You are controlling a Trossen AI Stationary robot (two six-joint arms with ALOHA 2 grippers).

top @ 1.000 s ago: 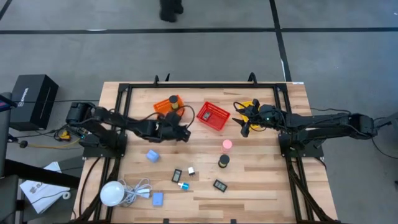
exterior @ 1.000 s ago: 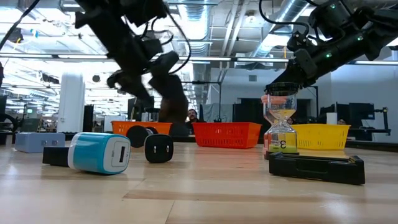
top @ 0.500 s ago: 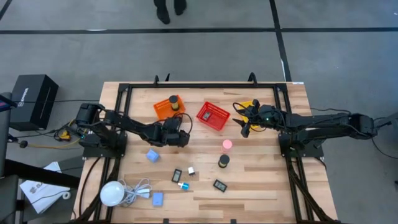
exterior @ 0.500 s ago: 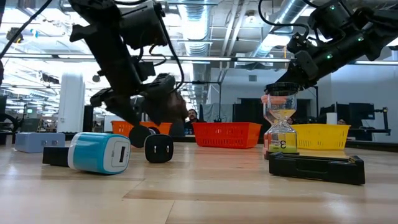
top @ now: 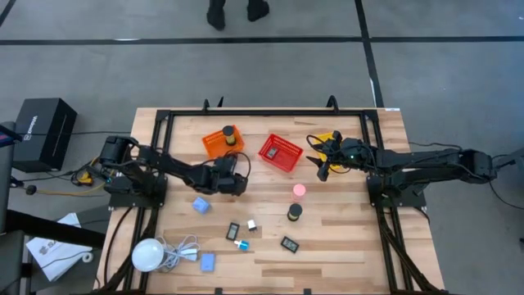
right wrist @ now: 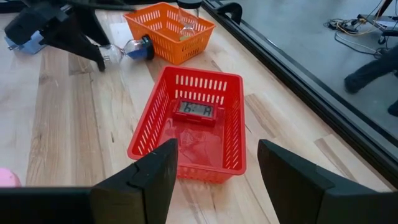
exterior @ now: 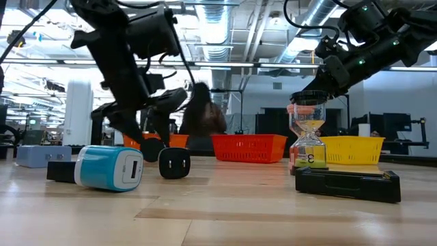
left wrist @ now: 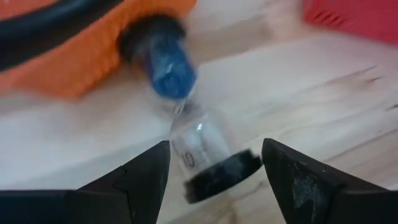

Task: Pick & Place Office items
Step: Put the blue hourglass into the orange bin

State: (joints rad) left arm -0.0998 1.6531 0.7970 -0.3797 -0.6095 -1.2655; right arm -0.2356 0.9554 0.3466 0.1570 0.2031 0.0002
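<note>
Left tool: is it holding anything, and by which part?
Cannot tell. The left tool sits around the hourglass at its near black end cap, but a firm hold isn't visible.

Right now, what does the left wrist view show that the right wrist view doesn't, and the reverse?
Only the left wrist view shows the blue sand timer close up, lying tipped against the orange basket, between open jaws. Only the right wrist view shows inside the red basket, where a small digital clock lies. Both show the orange basket, the timer and the wooden table.
</note>
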